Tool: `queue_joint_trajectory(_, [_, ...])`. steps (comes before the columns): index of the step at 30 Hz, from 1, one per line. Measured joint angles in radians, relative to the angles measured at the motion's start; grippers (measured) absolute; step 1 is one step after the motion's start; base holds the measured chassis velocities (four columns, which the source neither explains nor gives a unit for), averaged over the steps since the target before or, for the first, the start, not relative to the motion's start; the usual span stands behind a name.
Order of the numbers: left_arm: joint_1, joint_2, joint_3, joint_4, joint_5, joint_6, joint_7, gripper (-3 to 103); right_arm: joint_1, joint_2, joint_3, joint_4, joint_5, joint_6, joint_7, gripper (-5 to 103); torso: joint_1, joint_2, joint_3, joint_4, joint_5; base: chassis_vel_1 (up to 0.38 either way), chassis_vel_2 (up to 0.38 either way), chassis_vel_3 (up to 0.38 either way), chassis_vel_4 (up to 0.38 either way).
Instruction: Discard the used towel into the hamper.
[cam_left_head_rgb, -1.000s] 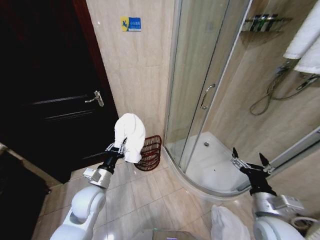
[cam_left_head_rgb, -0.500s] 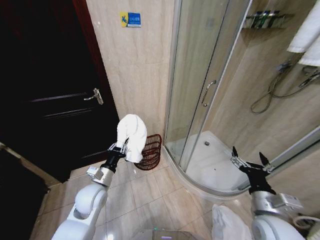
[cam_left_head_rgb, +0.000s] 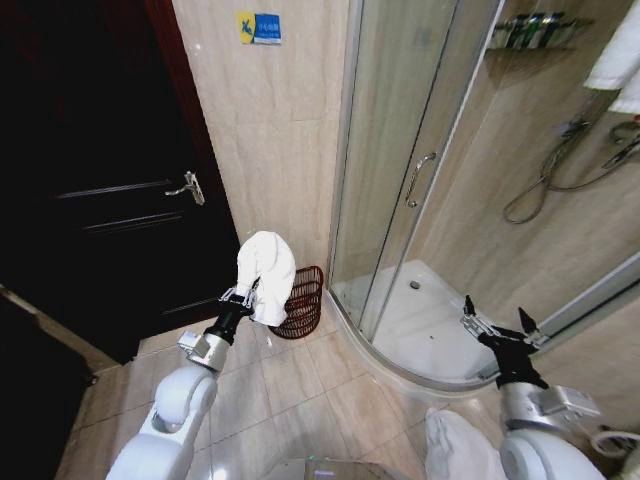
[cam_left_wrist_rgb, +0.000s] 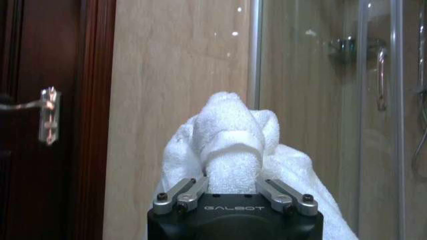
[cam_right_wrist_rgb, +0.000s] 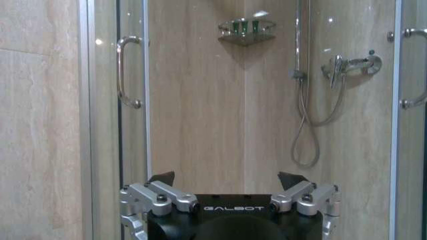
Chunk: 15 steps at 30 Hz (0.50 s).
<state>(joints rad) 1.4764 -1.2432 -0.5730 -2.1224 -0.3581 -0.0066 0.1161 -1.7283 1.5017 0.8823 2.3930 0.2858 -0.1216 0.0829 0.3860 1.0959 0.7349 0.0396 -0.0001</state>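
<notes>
A white towel (cam_left_head_rgb: 266, 275) is bunched up and clamped in my left gripper (cam_left_head_rgb: 244, 296), which holds it in the air in front of the beige wall. From the left wrist the towel (cam_left_wrist_rgb: 230, 150) bulges out between the fingers (cam_left_wrist_rgb: 179, 192). The hamper (cam_left_head_rgb: 302, 303), a dark red-brown wire basket, stands on the floor against the wall, just beyond and to the right of the towel, which hides part of it. My right gripper (cam_left_head_rgb: 499, 325) hangs open and empty at the lower right, in front of the shower tray.
A dark wooden door (cam_left_head_rgb: 110, 190) with a metal handle stands to the left. The glass shower enclosure (cam_left_head_rgb: 400, 180) curves out on the right, close to the hamper. Another white towel (cam_left_head_rgb: 455, 450) lies at the bottom right. Beige floor tiles lie below.
The whole head view has shifted slightly, so the camera moved. My left arm has carried the towel a little right and lower, closer to the hamper. The right arm holds still.
</notes>
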Motion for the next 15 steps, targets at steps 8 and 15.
queue_joint_trajectory(8, [-0.001,-0.012,0.004,0.038,0.017,-0.078,-0.010,16,0.021,0.003,-0.008,-0.039,-0.033,0.044,0.019,100,-0.010,-0.023,-0.013,-0.0001,0.0000,0.000,0.000,0.000,0.000])
queue_joint_trajectory(15, [0.010,-0.012,-0.009,0.015,0.017,-0.082,-0.012,16,0.012,0.002,-0.008,-0.052,-0.040,0.043,0.019,100,-0.010,-0.023,-0.014,-0.0001,0.0002,0.000,0.000,0.000,0.000])
